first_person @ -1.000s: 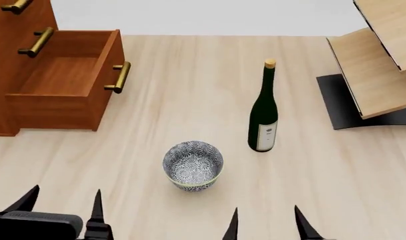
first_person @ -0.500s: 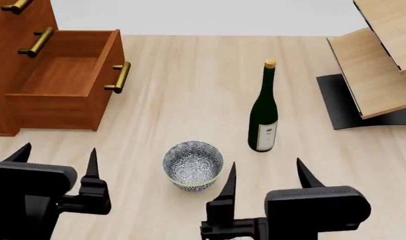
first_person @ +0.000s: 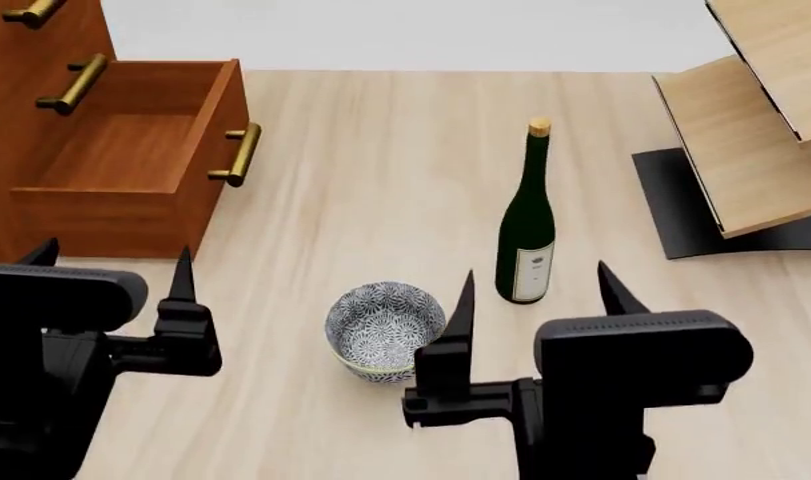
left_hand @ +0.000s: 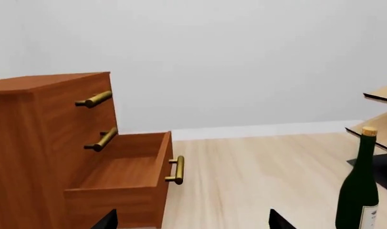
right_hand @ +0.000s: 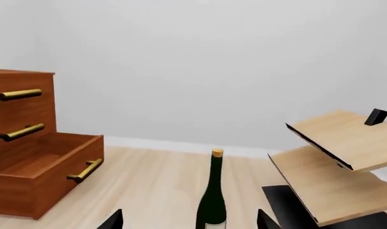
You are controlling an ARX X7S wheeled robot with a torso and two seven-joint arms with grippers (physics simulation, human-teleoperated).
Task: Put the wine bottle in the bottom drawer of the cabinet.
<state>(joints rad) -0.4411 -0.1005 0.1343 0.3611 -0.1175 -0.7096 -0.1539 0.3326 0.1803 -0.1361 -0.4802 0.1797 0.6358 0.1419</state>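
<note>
I see the wine bottle (first_person: pixel 527 245) standing upright on the table, just beyond my right pincer (first_person: pixel 532 292), whose fingers are spread and empty; my left pincer (first_person: pixel 112 268) is spread too. I judge the glass heavy, rigid, slick and breakable, top-heavy if bumped. I would grip the wide labelled body, not the neck. The bottom drawer (first_person: pixel 138 165) stands pulled out.

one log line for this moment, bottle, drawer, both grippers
wine bottle: upright on table, untouched | bottom drawer: open, nothing visible inside | left gripper: open, holding nothing | right gripper: open, just short of bottle
</note>
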